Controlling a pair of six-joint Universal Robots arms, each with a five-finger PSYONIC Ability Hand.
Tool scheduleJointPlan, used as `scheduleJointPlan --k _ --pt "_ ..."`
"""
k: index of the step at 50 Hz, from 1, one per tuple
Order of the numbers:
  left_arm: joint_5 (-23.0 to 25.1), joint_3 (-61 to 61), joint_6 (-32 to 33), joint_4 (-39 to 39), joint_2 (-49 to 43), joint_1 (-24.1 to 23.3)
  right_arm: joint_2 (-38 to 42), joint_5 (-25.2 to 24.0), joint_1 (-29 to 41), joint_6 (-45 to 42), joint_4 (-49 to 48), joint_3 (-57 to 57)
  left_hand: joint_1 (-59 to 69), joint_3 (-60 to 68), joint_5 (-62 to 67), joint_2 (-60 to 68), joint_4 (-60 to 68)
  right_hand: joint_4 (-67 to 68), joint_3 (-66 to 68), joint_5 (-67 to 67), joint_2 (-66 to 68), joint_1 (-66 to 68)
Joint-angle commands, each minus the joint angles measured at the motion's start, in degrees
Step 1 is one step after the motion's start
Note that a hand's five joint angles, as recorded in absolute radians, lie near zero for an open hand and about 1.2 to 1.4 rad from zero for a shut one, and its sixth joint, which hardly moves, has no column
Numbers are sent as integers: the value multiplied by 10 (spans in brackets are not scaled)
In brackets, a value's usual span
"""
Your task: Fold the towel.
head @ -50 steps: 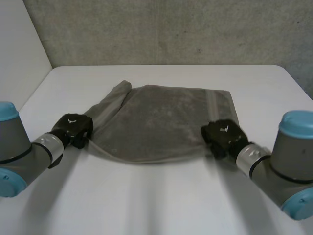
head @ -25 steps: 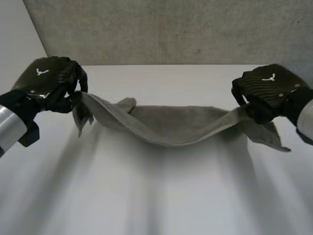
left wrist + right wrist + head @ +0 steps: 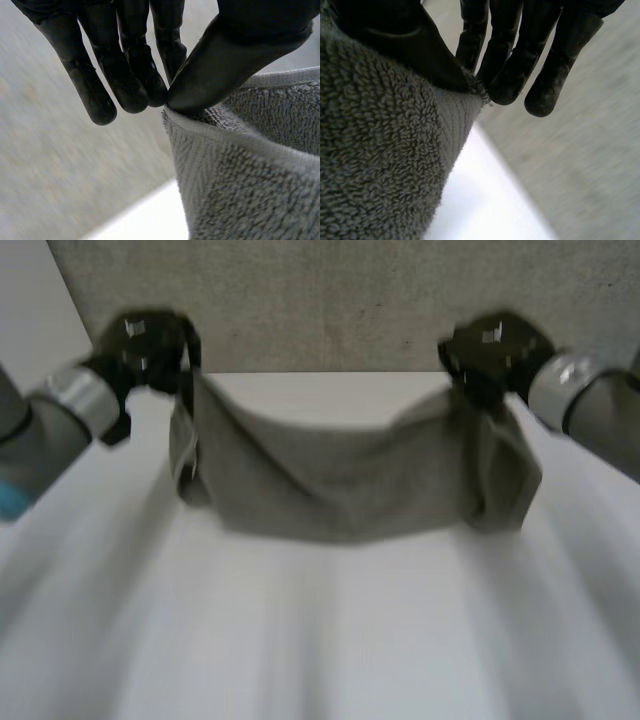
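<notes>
A grey towel (image 3: 350, 485) hangs in the air between my two hands, sagging in the middle, its lower part near the white table (image 3: 320, 640). My left hand (image 3: 150, 345) is raised at the back left and pinches a top corner of the towel (image 3: 240, 170) between thumb and fingers (image 3: 135, 85). At the back right, my right hand (image 3: 490, 350) holds the other top corner. There the thumb presses the towel (image 3: 385, 150) against the fingers (image 3: 510, 75).
A grey speckled wall (image 3: 320, 300) stands close behind the table's far edge, just beyond both raised hands. A paler wall (image 3: 30, 320) runs along the left side.
Both hands have lifted the towel off the table by its corners and carried it up and towards the far edge. It now hangs instead of lying flat.
</notes>
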Motion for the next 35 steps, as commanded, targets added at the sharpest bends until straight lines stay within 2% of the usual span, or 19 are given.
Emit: scheduleJointPlan --k 1,7,13,15,16,17,18,19,20,21,23,24,26,29,31,35 --pt "-82 286 -27 -8 -30 -14 4 44 17 70 -121 -166 42 34 34 38 18 37 42 42 68 50" --pt "-83 417 -65 -2 -28 -13 -12 18 13 142 -133 -224 42 34 34 38 18 37 42 42 68 50" --pt "-80 370 -69 -20 -25 -15 -22 -26 16 141 -123 -174 42 34 34 38 18 37 42 42 68 50" --pt "-62 230 -66 -33 -5 -10 -46 -63 9 134 -119 -88 42 34 34 38 18 37 42 42 68 50" --pt "-62 230 -66 -33 -5 -9 -46 -63 9 134 -119 -88 42 34 34 38 18 37 42 42 68 50" --pt "-44 157 -63 -24 14 -3 -58 -84 7 126 -122 -40 42 34 34 38 18 37 42 42 68 50" --pt "-43 157 -63 -24 14 -3 -67 -103 4 111 -125 10 42 34 34 38 18 37 42 42 68 50" --pt "-19 88 -61 -1 31 2 -67 -103 4 111 -126 11 42 34 34 38 18 37 42 42 68 50" --pt "5 20 -59 31 42 12 -72 -115 2 89 -130 60 42 34 34 38 18 37 42 42 68 50" --pt "6 19 -59 31 42 12 -73 -115 2 89 -130 61 42 34 34 38 18 37 42 42 68 50" --pt "40 -101 -48 93 52 39 -78 -130 -4 35 -135 149 42 34 34 38 18 37 42 42 68 50" --pt "40 -102 -48 93 52 39 -78 -130 -4 35 -135 150 42 34 34 38 18 37 42 42 68 50" --pt "61 -196 -30 140 58 61 -79 -131 -6 -18 -136 223 42 34 34 38 18 37 42 42 68 50" --pt "65 -235 -19 156 58 63 -77 -131 -5 -41 -135 252 42 34 34 38 18 37 42 42 68 50" --pt "68 -291 15 171 47 63 -69 -131 -5 -72 -139 299 42 34 34 38 18 37 42 42 68 50" --pt "67 -325 63 173 18 64 -59 -130 -5 -81 -147 333 42 34 34 38 18 37 42 42 68 50"
